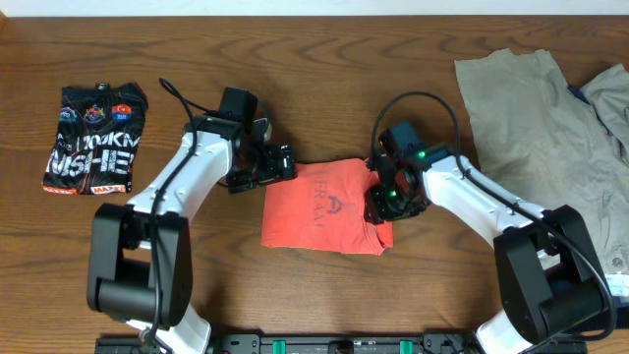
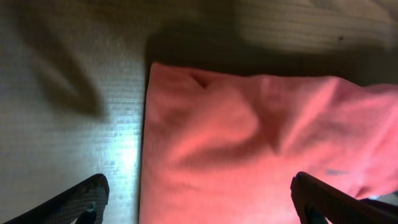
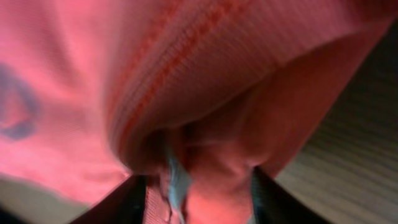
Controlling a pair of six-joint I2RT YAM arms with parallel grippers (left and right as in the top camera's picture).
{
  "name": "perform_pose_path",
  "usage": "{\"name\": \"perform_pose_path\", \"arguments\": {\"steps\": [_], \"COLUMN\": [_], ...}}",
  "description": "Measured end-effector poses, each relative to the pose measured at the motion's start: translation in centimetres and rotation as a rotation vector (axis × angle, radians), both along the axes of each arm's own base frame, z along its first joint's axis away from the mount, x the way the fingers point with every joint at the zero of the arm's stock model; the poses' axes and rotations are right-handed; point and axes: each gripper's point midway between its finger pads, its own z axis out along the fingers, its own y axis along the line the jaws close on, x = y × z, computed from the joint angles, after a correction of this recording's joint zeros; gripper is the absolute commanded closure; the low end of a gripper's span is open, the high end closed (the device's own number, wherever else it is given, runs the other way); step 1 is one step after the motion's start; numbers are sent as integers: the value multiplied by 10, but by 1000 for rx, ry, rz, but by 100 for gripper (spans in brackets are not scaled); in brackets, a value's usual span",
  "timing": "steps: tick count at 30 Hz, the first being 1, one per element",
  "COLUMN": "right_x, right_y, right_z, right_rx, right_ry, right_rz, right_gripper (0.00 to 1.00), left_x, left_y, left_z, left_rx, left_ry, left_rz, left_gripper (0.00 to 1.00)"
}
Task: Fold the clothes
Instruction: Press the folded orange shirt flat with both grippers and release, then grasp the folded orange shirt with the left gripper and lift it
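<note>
The coral-red T-shirt (image 1: 319, 206) lies folded into a rough rectangle at the table's centre, with a faint dark print on top. My left gripper (image 1: 285, 162) hovers at its upper left corner. In the left wrist view its jaws (image 2: 199, 202) are wide open, straddling the shirt's (image 2: 249, 143) left edge. My right gripper (image 1: 378, 205) is at the shirt's right edge. In the right wrist view its fingers (image 3: 199, 196) are half open, closing on a thick bunch of the red fabric (image 3: 217, 62). A khaki-beige garment (image 1: 531, 108) lies spread out at the far right.
A folded black printed shirt (image 1: 93, 138) lies at the far left. A pale grey-blue garment (image 1: 611, 98) overlaps the khaki one at the right edge. Bare wooden table (image 1: 324, 69) surrounds the red shirt.
</note>
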Motion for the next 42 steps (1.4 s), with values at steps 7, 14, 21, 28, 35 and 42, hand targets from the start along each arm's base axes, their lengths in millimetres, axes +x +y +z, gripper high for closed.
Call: {"name": "perform_pose_path", "arguments": {"steps": [7, 14, 21, 28, 35, 42], "right_x": [-2, 14, 75, 104, 82, 71], "right_y": [-14, -23, -27, -33, -46, -51], "right_z": [-13, -14, -4, 7, 9, 73], "right_rx": [-77, -142, -191, -235, -294, -251], "right_ry": [-2, -81, -370, -520, -434, -512], "right_rz": [-79, -120, -103, -30, 12, -39], "right_gripper": [58, 53, 46, 42, 34, 16], "left_x": [4, -8, -60, -101, -53, 14], "left_y": [4, 11, 24, 32, 22, -8], "left_z": [-19, -38, -41, -35, -10, 44], "left_rx": [32, 79, 139, 181, 113, -37], "left_ry": [15, 96, 336, 529, 240, -194], "left_rz": [-7, -13, -11, 15, 9, -154], "left_gripper": [2, 2, 2, 3, 2, 2]}}
